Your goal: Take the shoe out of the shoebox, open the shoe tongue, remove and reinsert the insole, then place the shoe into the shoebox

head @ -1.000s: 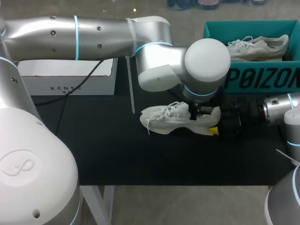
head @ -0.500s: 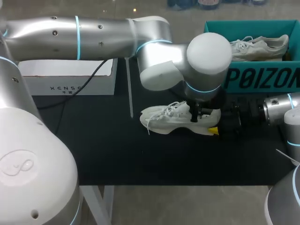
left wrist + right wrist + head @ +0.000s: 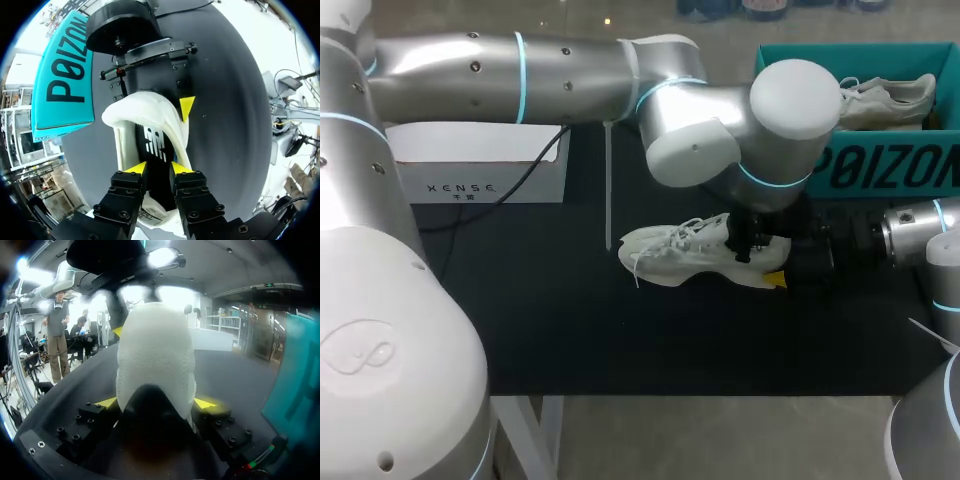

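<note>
**Shoe lies on the mat outside its box, gripped from two sides**

Shoe [image 3: 670, 255], white and laced, rests on its sole on the black table [image 3: 570, 320], toe toward the robot's left and heel toward its right. It sits just in front of the teal shoebox [image 3: 880, 170], apart from its wall. The right gripper [image 3: 156, 403] has its fingers spread wide on the heel, one yellow tip pressed to each side. The left arm [image 3: 570, 65] reaches across past the middle of the table and hangs over the shoe's rear half, hiding the opening from the head view. Its left gripper [image 3: 158, 168] points down into the opening with the fingers narrow, pinching the black insole [image 3: 155, 145] between the two tips. The white collar curves round the insole just ahead of them. A second white shoe [image 3: 885, 100] lies inside the shoebox. A white box [image 3: 480, 180] stands well apart on the left side of the table, with a black cable [image 3: 525, 155] trailing across its front
</note>
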Tool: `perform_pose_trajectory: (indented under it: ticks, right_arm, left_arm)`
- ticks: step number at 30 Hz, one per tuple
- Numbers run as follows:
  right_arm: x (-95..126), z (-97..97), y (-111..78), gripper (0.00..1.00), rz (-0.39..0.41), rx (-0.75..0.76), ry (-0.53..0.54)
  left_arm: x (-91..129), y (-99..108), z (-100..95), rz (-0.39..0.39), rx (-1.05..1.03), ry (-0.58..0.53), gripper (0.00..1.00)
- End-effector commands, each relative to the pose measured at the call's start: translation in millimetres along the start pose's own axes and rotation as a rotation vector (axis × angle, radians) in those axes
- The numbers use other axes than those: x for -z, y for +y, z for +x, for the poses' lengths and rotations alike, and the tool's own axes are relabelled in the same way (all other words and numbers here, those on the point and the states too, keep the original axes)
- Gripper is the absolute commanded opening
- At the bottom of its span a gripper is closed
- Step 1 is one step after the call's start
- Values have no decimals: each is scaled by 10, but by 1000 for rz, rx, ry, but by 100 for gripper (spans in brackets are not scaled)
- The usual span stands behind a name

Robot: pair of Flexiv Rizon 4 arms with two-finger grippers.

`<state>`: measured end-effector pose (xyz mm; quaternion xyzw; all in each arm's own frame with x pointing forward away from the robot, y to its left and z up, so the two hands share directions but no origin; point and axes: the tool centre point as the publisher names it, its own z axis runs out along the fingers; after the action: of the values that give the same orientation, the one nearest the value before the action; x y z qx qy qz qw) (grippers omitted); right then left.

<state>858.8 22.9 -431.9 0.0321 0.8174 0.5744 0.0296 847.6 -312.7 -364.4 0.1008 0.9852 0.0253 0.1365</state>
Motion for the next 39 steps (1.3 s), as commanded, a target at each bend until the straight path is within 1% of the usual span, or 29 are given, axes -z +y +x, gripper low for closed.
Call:
perform_pose_trajectory:
  ticks: [1, 6, 9, 14, 16, 18, 20, 21, 23, 26, 32, 39]
  right_arm:
    - [-35, 2, -25, 0, 2, -1, -1]
    - [-35, 2, -25, 0, 2, -1, -1]
    - [-35, 2, -25, 0, 2, -1, -1]
    - [-35, 2, -25, 0, 2, -1, -1]
    - [-35, 2, -25, 0, 2, -1, -1]
    - [-35, 2, -25, 0, 2, -1, -1]
    - [-35, 2, -25, 0, 2, -1, -1]
    - [-35, 2, -25, 0, 2, -1, -1]
    - [-35, 2, -25, 0, 2, -1, -1]
    - [-35, 2, -25, 0, 2, -1, -1]
    - [-35, 2, -25, 0, 2, -1, -1]
    - [-35, 2, -25, 0, 2, -1, -1]
  left_arm:
    - [-48, -31, 21, -9, -2, 9, 28]
    - [-96, -41, 44, -13, -11, 22, 29]
    - [-164, -49, 65, -17, -14, 37, 28]
    - [-412, -59, 137, -47, -32, 80, 28]
    - [-531, -57, 142, -51, -28, 94, 26]
    - [-629, -61, 137, -51, -26, 108, 22]
    - [-700, -72, 124, -42, -29, 123, 13]
    - [-719, -79, 122, -39, -32, 125, 0]
    - [-752, -95, 111, -23, -36, 132, 0]
    - [-752, -102, 113, -3, -42, 114, 0]
    - [-609, -29, 109, 8, -38, 57, 0]
    - [-410, 74, 65, -10, -11, -39, 0]
